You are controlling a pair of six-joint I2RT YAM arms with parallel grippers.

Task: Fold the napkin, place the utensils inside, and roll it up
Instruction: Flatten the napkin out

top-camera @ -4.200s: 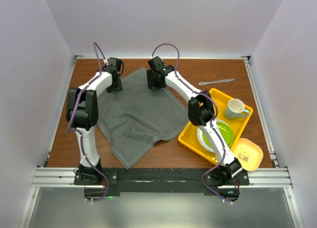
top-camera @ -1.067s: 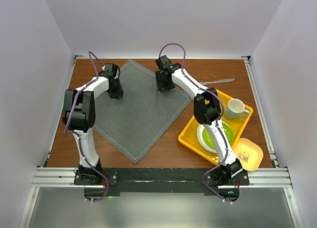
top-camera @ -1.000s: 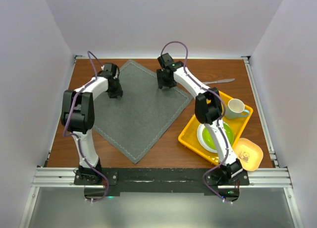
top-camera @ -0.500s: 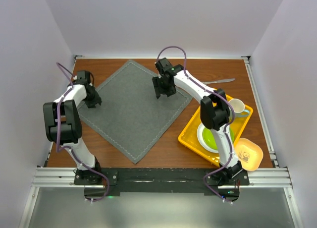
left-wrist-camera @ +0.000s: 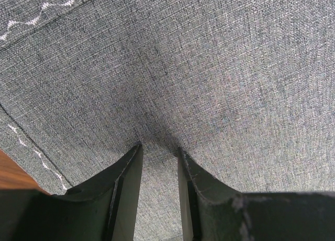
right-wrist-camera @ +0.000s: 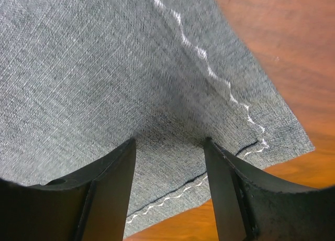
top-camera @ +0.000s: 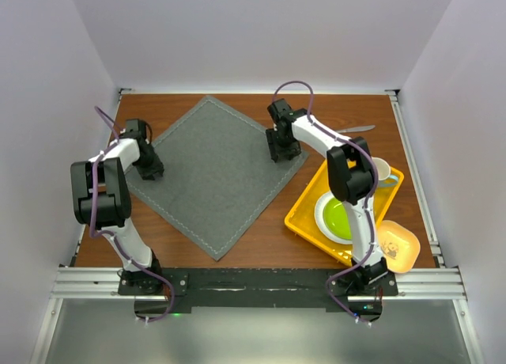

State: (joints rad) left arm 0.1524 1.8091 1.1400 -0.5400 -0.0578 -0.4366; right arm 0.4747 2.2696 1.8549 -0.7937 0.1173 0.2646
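Your large dark grey fabric napkin (top-camera: pixel 213 174) lies flat on the brown wooden table (top-camera: pixel 261 245) between white walls (top-camera: pixel 237 32), with the slim silvery metal utensil (top-camera: pixel 360 129) off its right corner. The left gripper (left-wrist-camera: pixel 159 146) and right gripper (right-wrist-camera: pixel 168 142) rest on its side corners, fingers parted.

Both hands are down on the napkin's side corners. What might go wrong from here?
The right hand sits close to the stitched edge of the napkin, so closing may catch only the hem and slip. The left hand presses flat cloth with a narrow gap and may pinch little.
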